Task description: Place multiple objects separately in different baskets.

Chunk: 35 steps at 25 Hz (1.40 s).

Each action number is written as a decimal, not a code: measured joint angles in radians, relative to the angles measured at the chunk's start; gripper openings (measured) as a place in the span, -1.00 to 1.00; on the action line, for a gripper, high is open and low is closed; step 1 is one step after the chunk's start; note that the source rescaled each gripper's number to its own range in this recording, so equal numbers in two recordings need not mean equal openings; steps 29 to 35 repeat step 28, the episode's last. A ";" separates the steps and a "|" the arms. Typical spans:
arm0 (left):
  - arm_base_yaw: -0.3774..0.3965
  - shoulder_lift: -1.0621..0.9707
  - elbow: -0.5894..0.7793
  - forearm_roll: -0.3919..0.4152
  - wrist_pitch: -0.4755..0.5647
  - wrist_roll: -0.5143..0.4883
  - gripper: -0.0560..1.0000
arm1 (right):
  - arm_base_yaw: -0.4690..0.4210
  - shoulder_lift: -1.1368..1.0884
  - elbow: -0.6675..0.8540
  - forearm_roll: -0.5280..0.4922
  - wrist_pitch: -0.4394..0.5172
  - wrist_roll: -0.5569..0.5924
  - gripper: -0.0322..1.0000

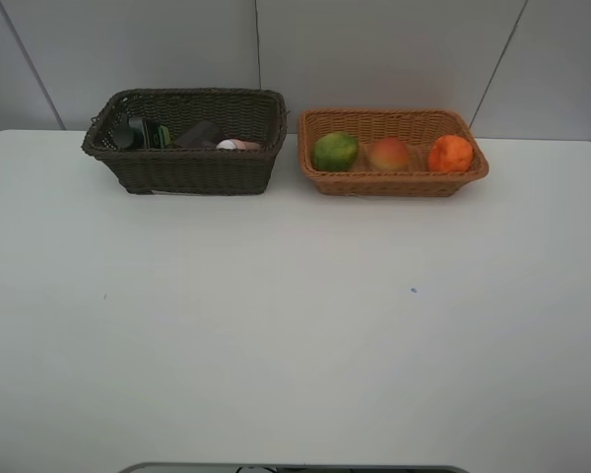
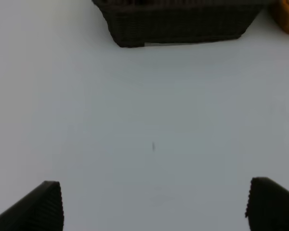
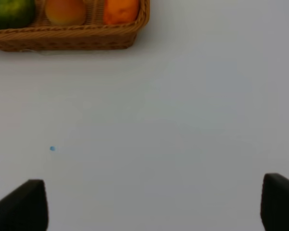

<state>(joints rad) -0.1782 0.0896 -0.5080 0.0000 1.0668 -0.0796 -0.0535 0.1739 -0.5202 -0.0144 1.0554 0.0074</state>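
Lab-like setup: bare white table (image 1: 295,345), plain panelled wall (image 1: 374,49).

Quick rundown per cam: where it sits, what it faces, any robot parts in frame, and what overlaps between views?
Exterior high: mounted high at the front, facing the white table, dark basket and tan basket at the far edge; no arm shows.
Left wrist: low over the table, facing the dark basket; left hand open, finger tips showing.
Right wrist: low over the table, facing the tan basket with green citrus, peach, orange; right hand open.
Shared: each wrist view shares its basket with the high view.
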 joint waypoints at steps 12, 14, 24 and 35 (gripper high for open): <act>0.000 -0.097 0.003 -0.008 0.000 0.012 0.92 | 0.000 0.000 0.000 0.000 0.000 0.000 0.83; 0.000 -0.097 0.003 -0.008 0.000 0.012 0.92 | 0.000 0.000 0.000 0.000 0.000 0.000 0.83; 0.001 -0.097 0.003 -0.008 0.000 0.012 0.92 | 0.000 0.000 0.000 0.000 0.000 0.000 0.83; 0.013 -0.097 0.003 -0.008 0.000 0.012 0.92 | 0.000 0.000 0.000 0.000 0.000 0.000 0.83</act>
